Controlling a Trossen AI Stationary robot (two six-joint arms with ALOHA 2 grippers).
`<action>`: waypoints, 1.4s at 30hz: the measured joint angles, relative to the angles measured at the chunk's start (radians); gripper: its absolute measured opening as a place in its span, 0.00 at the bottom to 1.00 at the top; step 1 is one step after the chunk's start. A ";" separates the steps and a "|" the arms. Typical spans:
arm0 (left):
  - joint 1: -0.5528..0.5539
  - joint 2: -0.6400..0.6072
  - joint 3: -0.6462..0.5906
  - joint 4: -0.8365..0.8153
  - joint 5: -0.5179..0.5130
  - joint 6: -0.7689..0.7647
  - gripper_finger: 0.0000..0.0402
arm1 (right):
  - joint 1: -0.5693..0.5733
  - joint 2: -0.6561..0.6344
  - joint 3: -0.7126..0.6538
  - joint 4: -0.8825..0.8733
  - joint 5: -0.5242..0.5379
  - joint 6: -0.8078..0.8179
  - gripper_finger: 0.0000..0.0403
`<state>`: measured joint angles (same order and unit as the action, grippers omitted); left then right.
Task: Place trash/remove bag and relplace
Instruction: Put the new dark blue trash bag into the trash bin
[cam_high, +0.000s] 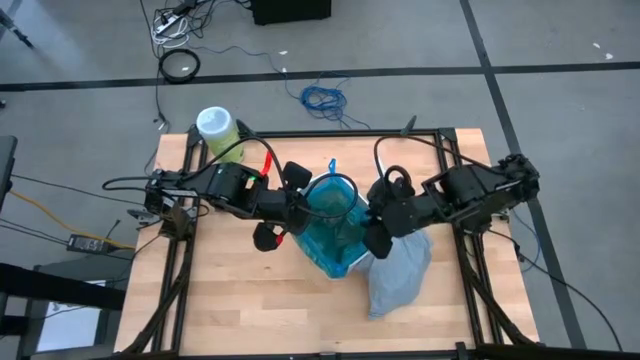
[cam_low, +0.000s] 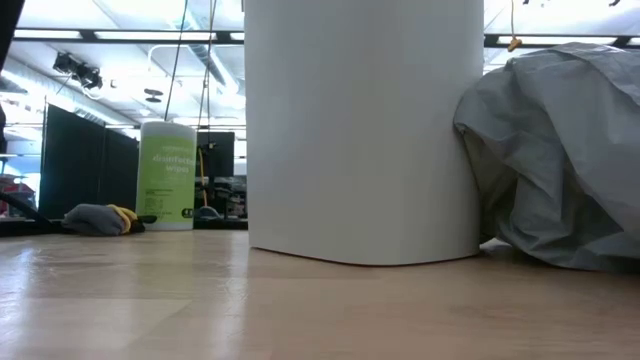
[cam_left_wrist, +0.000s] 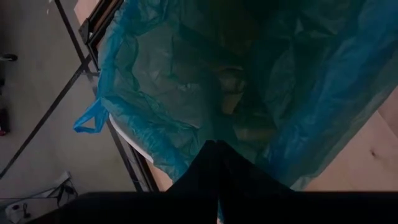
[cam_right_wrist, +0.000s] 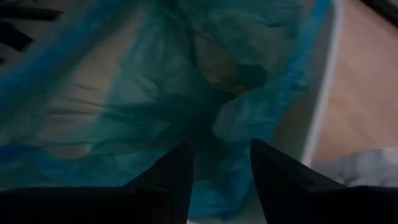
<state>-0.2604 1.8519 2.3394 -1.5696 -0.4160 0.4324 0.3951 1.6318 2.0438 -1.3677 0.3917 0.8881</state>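
A white bin (cam_low: 360, 130) stands mid-table, lined with a teal-green translucent bag (cam_high: 333, 215). A brownish wad (cam_left_wrist: 231, 81) shows deep inside it. The pale grey bag (cam_high: 400, 275) lies crumpled on the table, against the bin's right side (cam_low: 560, 150). My left gripper (cam_high: 303, 210) is shut at the teal bag's left rim. My right gripper (cam_high: 373, 224) is at its right rim, open, with teal film (cam_right_wrist: 221, 155) showing in the gap between its fingers. My left gripper pinches the teal bag's rim (cam_left_wrist: 186, 163) between its two shut fingers, on the bin's left side. It comes slanting down from the table's left. The film spreads open away from the fingertips over the bin's mouth. My right gripper's fingers (cam_right_wrist: 177, 168) stand on either side of the teal film at the right rim; I cannot tell whether they touch it.
A green wipes canister (cam_high: 215, 128) stands at the far left corner of the table, with a grey and yellow cloth (cam_low: 100, 218) near it. Black frame rails (cam_high: 455, 180) run along the table's sides. Bare wood lies in front of the bin.
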 joint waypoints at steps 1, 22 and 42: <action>0.000 0.000 0.000 0.000 0.000 0.000 0.00 | -0.003 0.000 0.000 -0.012 0.001 -0.010 0.36; 0.000 0.000 0.000 0.005 0.000 -0.003 0.00 | -0.022 0.007 -0.098 -0.009 -0.031 -0.048 0.36; -0.001 0.000 0.000 -0.002 -0.010 -0.031 0.00 | 0.025 0.005 -0.062 -0.152 -0.046 0.072 0.01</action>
<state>-0.2611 1.8515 2.3394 -1.5715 -0.4260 0.4019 0.4202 1.6367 1.9816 -1.5194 0.3455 0.9603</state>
